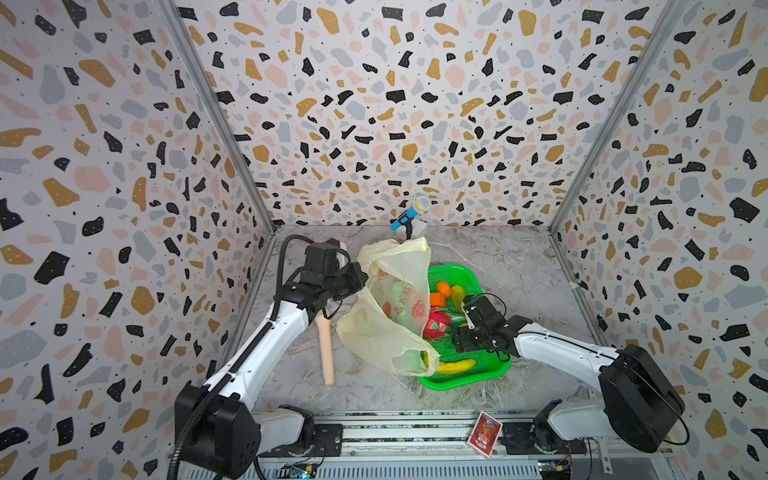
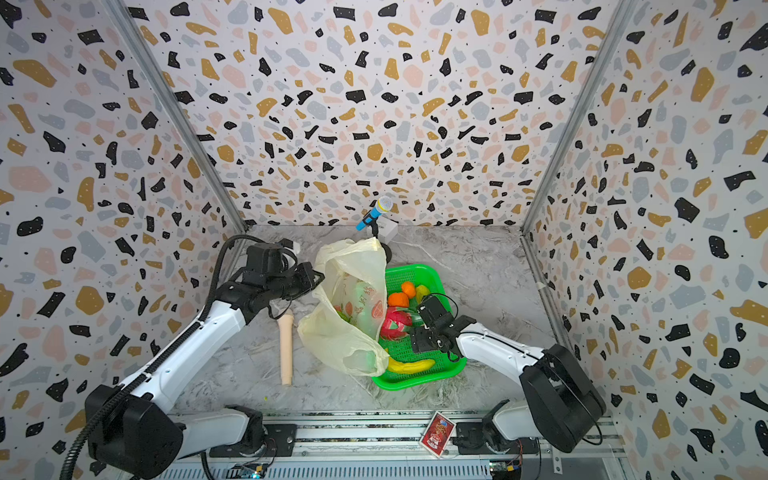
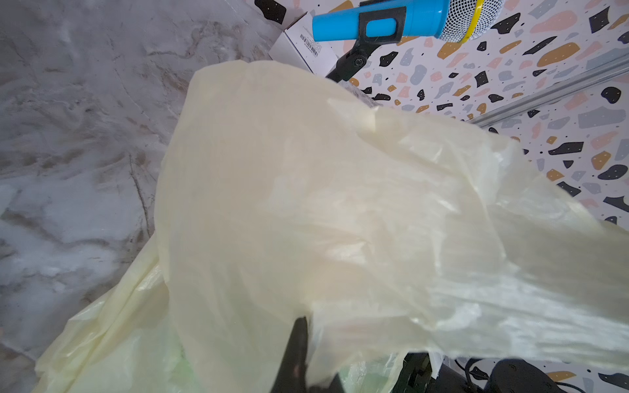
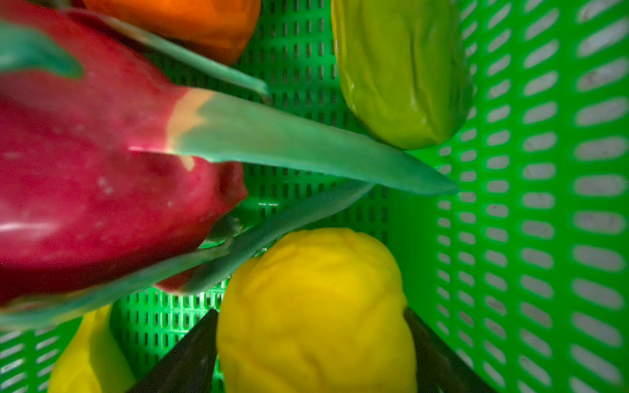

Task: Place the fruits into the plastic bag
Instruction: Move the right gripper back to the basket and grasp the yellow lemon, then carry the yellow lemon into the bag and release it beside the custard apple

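The left fingers [image 3: 297, 343] pinched the lifted plastic bag [image 1: 384, 336] while the right fingers [image 4: 190, 360], spread wide, clasped the lemon [image 4: 313, 282] inside the green basket [image 4: 531, 204].

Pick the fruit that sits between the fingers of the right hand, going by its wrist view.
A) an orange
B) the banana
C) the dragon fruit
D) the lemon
D: in the right wrist view, the dark fingers of the right hand touch both sides of the lemon, which lies in the green basket.
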